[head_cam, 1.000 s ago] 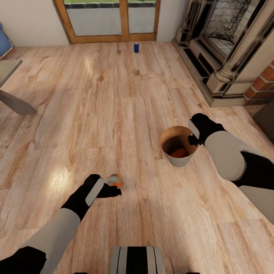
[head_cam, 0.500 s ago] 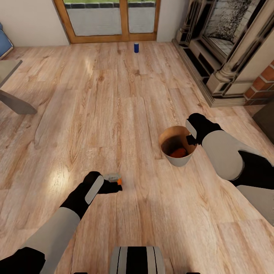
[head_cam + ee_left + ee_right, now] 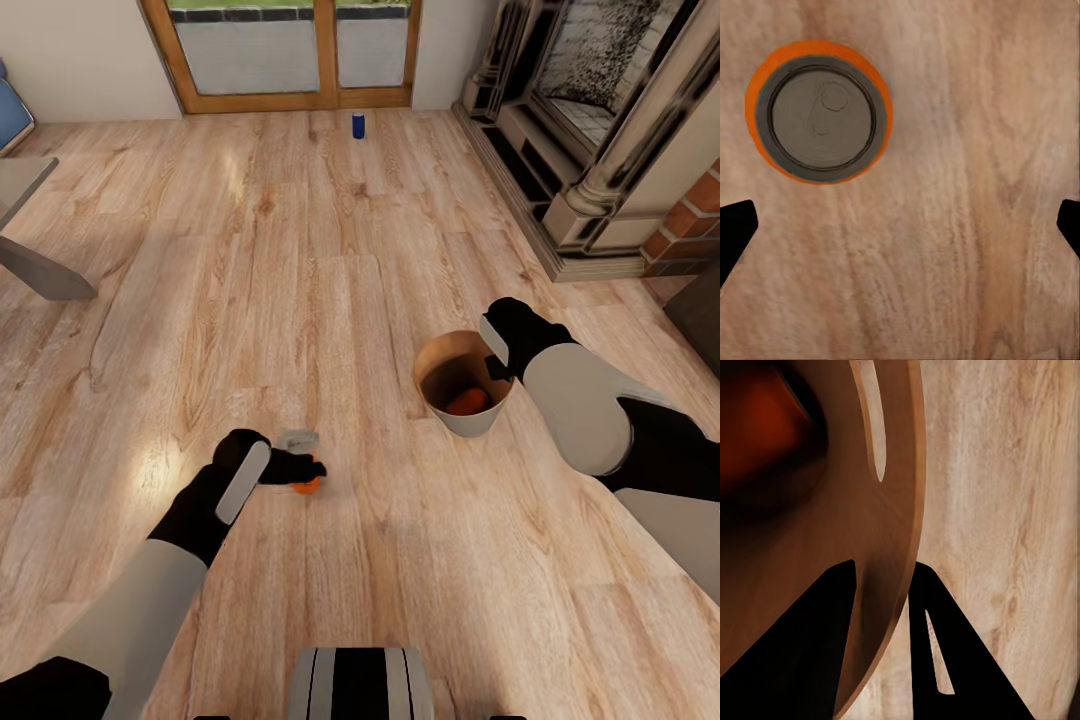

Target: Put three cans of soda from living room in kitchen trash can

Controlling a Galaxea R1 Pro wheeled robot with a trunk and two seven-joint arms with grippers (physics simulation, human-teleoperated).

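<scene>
An orange can [image 3: 818,111] stands upright on the wood floor [image 3: 330,250] (top facing up) under the spread left claw [image 3: 900,225]; the right claw [image 3: 881,645] pinches the bin's rim [image 3: 911,510].

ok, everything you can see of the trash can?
The trash can is a small round tapered bin, pale grey-white outside, coppery brown inside. It looks upright on the wood floor. An orange soda can lies inside. The right gripper pinches its rim, one finger inside the wall, one outside.
</scene>
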